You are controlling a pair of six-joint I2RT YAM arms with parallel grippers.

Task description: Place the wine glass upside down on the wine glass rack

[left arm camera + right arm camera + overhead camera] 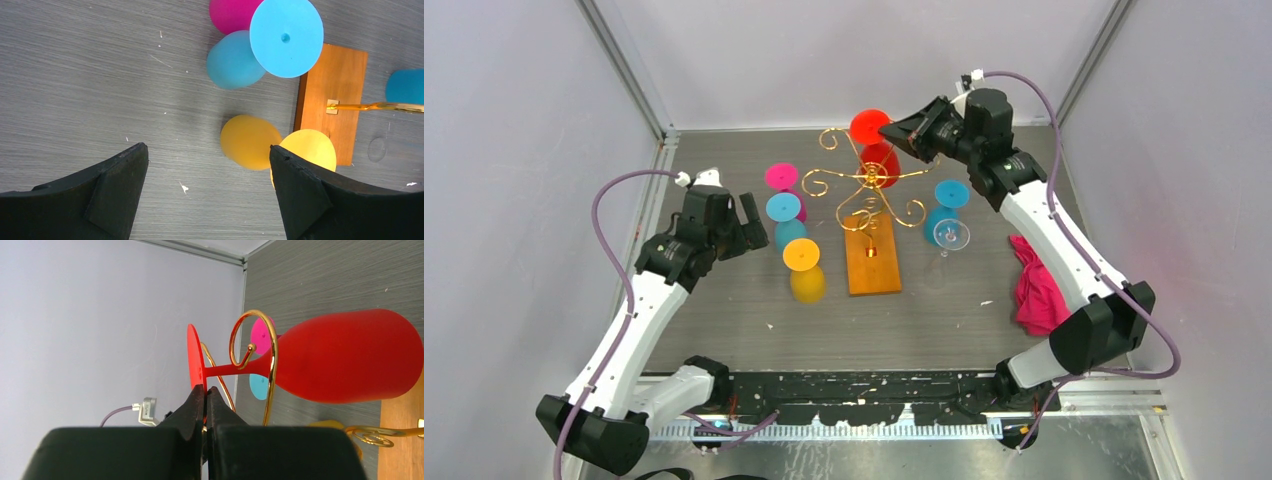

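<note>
The red wine glass (879, 162) is upside down at the back of the gold wine glass rack (864, 182), foot up and bowl down. In the right wrist view its stem crosses a curled arm of the rack (270, 357), with the red bowl (345, 357) beyond. My right gripper (894, 130) (205, 388) is shut on the rim of the glass's flat foot. My left gripper (752, 224) (207, 147) hovers open over bare table, left of an upside-down yellow glass (250, 141), holding nothing.
Upside-down pink (781, 177), blue (783, 207) and yellow (801, 254) glasses stand left of the rack's wooden base (872, 265). A teal glass (951, 193) and a clear glass (951, 234) stand to its right. A pink cloth (1036, 285) lies near the right arm.
</note>
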